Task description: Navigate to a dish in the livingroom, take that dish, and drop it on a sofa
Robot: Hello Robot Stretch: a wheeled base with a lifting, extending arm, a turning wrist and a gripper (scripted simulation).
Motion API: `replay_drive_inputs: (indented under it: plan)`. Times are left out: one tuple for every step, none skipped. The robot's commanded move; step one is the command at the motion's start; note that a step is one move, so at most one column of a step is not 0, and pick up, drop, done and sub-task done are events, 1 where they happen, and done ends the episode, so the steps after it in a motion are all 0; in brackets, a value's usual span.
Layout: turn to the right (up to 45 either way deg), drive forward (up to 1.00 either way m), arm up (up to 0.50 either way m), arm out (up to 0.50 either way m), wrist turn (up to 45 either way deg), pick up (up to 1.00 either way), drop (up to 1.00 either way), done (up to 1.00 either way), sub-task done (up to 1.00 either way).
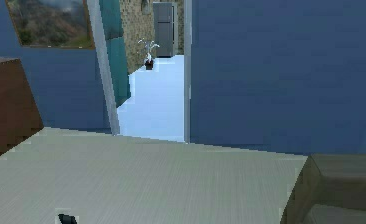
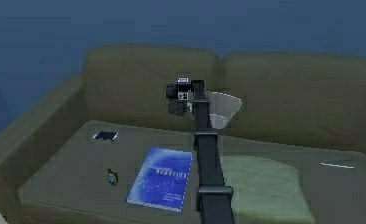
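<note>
Parked side-on to an olive sofa (image 2: pixel 121 70), so reaching the drop place looks done. Well left of the claw (image 2: pixel 175 93), on the seat: a small dark flat thing (image 2: pixel 106 135). Nearer in, below and left of the claw: a blue book (image 2: pixel 161 177) lying flat. Stretched out over the seat on the dark arm (image 2: pixel 209 150), with the claw up against the back cushions. Cannot tell the claw's state, nor whether holding anything. Just right of the claw, beside the arm's far end: a white bowl-shaped dish (image 2: pixel 227 106), low against the back cushion; cannot tell whether resting on the seat or clear of it. Farther right and below: a pale cushion (image 2: pixel 266 178) on the seat. Judged late in the task: finding and fetching apparently over, dish at the sofa. Left, at most: letting go and drawing the arm clear.
</note>
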Motion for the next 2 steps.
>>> replay_drive_inputs:
  plan:
    - [0.0, 0.0, -0.1, 0.0, 0.0, 0.0, 0.0, 0.0, 0.0]
    - [0.0, 0.0, -0.32, 0.0, 0.0, 0.0, 0.0, 0.0, 0.0]
